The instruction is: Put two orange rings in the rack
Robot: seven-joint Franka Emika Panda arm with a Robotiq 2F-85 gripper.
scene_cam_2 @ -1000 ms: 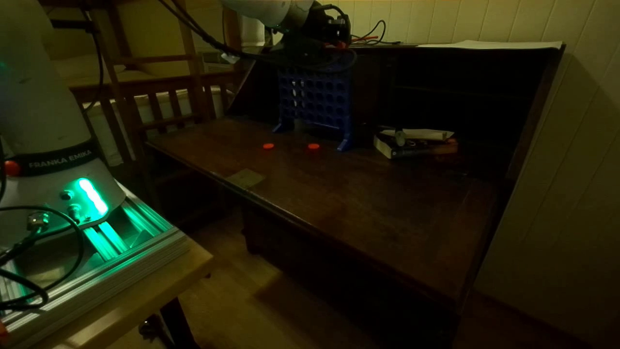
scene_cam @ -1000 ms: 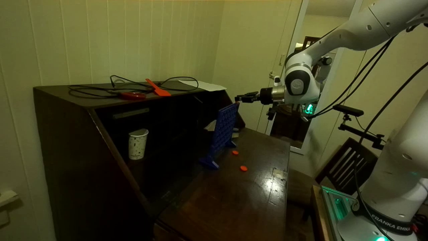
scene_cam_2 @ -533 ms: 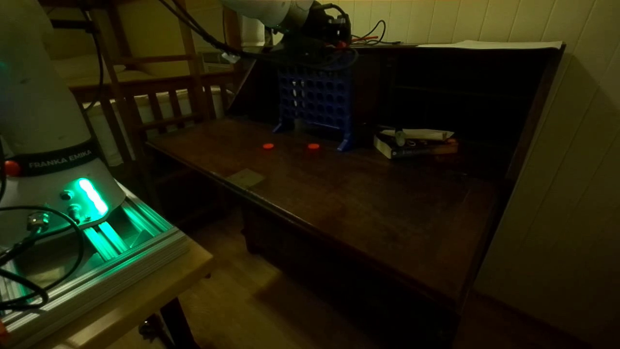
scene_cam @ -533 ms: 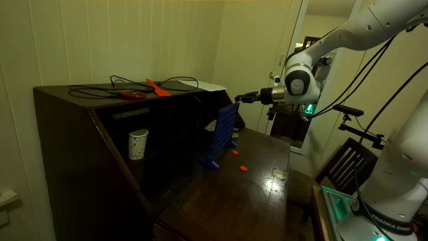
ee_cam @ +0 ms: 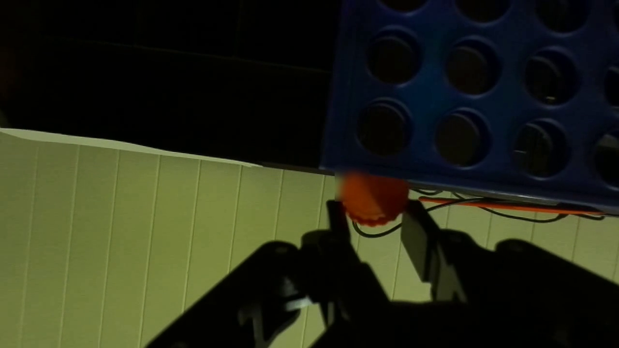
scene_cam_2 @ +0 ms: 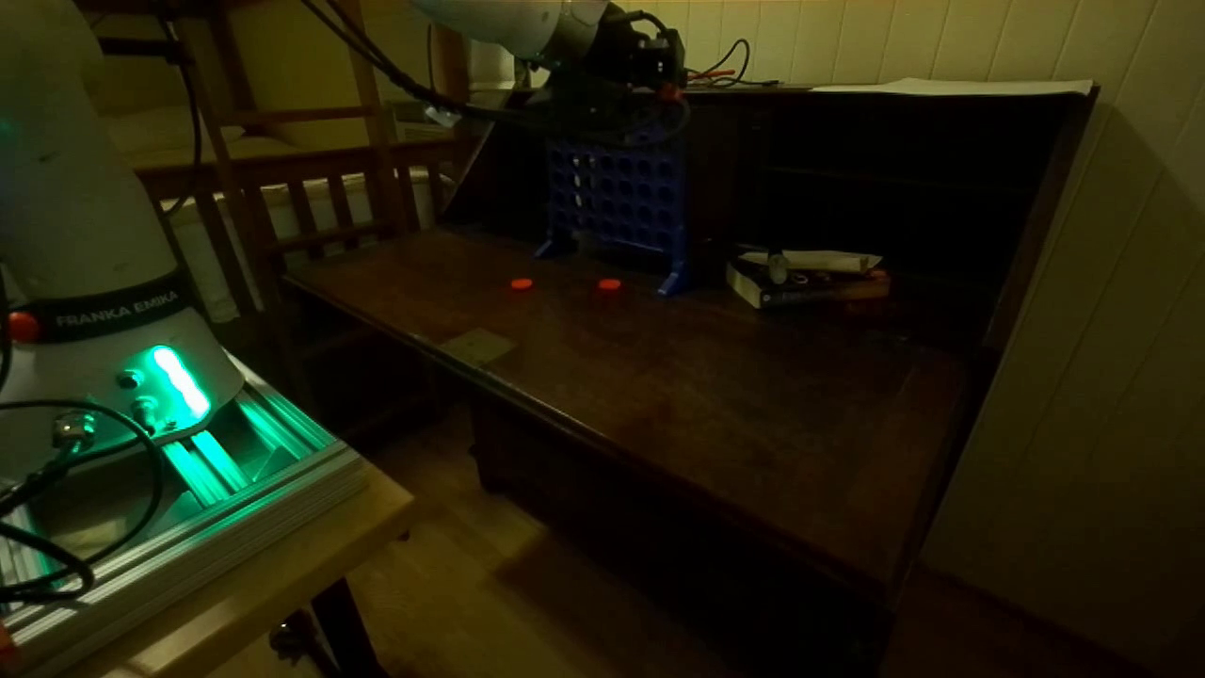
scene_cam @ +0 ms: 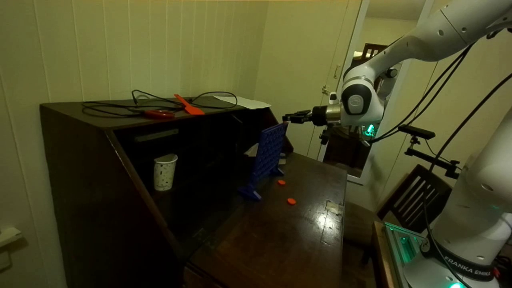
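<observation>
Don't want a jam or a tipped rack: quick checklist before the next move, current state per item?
1. Orange ring gripped: ok, it sits between both fingers in the wrist view.
2. Ring at the top edge of the rack: ok, near one end.
3. Ring lined up to drop in: cannot tell, the top opening doesn't show clearly.
4. Rack upright: ok, standing on the desk in both exterior views.
5. Rack staying put: not ok, it has shifted slightly since half a second ago; contact from the ring may be pushing it.
6. Next ring available: ok, a loose ring and a second loose ring lie on the desk.
</observation>
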